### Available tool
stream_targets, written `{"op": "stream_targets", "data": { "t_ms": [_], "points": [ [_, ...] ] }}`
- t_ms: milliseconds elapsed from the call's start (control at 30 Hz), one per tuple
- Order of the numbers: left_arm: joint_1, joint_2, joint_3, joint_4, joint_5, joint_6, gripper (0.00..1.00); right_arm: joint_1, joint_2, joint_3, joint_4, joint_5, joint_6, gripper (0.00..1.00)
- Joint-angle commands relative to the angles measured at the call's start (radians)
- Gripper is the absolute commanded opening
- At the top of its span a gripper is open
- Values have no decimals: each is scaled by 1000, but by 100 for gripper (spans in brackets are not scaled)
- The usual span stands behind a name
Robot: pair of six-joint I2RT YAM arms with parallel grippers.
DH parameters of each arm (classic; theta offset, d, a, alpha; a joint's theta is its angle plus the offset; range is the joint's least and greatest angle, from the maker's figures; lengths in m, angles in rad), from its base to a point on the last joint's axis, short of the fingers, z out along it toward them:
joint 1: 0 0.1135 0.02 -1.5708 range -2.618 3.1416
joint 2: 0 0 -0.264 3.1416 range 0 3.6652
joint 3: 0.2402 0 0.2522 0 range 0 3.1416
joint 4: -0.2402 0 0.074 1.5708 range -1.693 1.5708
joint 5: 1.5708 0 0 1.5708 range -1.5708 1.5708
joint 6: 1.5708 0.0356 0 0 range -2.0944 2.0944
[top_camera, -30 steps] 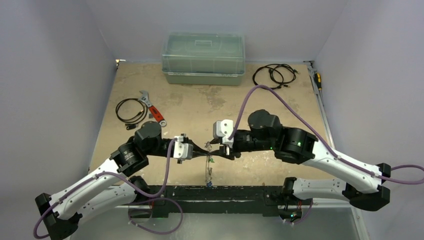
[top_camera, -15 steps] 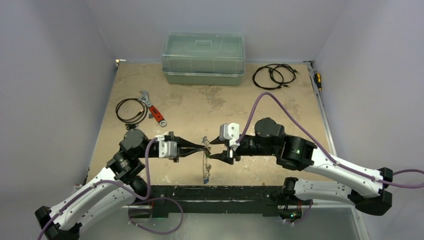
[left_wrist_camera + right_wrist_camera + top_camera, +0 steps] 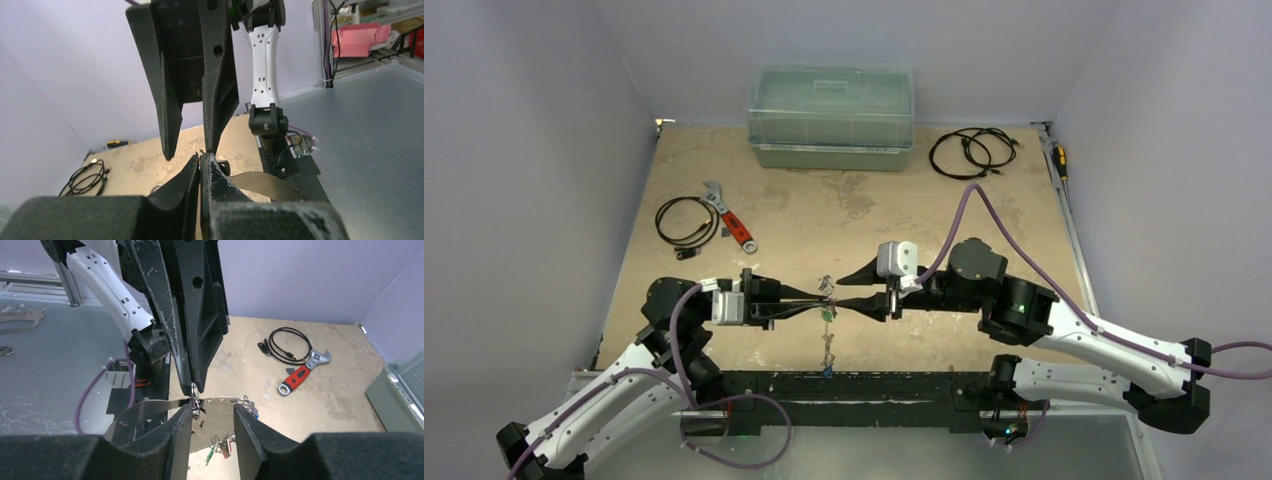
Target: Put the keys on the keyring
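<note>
Left end effector point(image 3: 816, 297) clamps the keyring point(image 3: 215, 412), long axis crosswise to it; right end effector point(image 3: 842, 294), jaws apart, straddles it opposite.

Light falls evenly from above, cool and faintly violet on the walls point(image 3: 524, 150). It gives me a bright table point(image 3: 844, 215) with only soft shadows under the arms point(image 3: 1104, 335). The top view is soft, and the keys point(image 3: 827, 345) are a small smudge to me. In both wrist views the near fingers point(image 3: 225, 190) blur into dark, fuzzy masses on the left gripper point(image 3: 201, 159) and right gripper point(image 3: 214, 412). The keyring point(image 3: 150, 412) catches a pale glare, while the wrench point(image 3: 300, 375) behind it looks fairly sharp.
</note>
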Motion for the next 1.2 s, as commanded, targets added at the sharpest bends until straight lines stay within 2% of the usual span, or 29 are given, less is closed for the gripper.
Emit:
{"op": "stream_targets", "data": {
  "t_ms": [0, 367, 533, 600, 1000, 1100, 1167],
  "points": [
    [7, -16, 0, 115, 20, -35, 0, 4, -3, 20, 29, -34, 5, 38],
    [14, -18, -1, 116, 35, -42, 0, 4, 6, 31, 35, -119, 9, 28],
    [16, -25, 0, 116, 34, -43, 0, 4, 29, 54, -3, -145, -9, 5],
    [17, -30, -2, 115, 31, -41, 0, 4, 26, 51, -11, -139, -11, 0],
    [24, -54, -3, 114, 12, -39, 0, 4, -19, -11, -14, -107, 18, 1],
    [25, -53, -3, 111, 12, -39, 0, 4, -13, 0, -19, -105, 20, 26],
    [25, -52, -3, 110, 13, -40, 0, 4, -15, 11, -15, -103, 19, 37]
  ]
}}
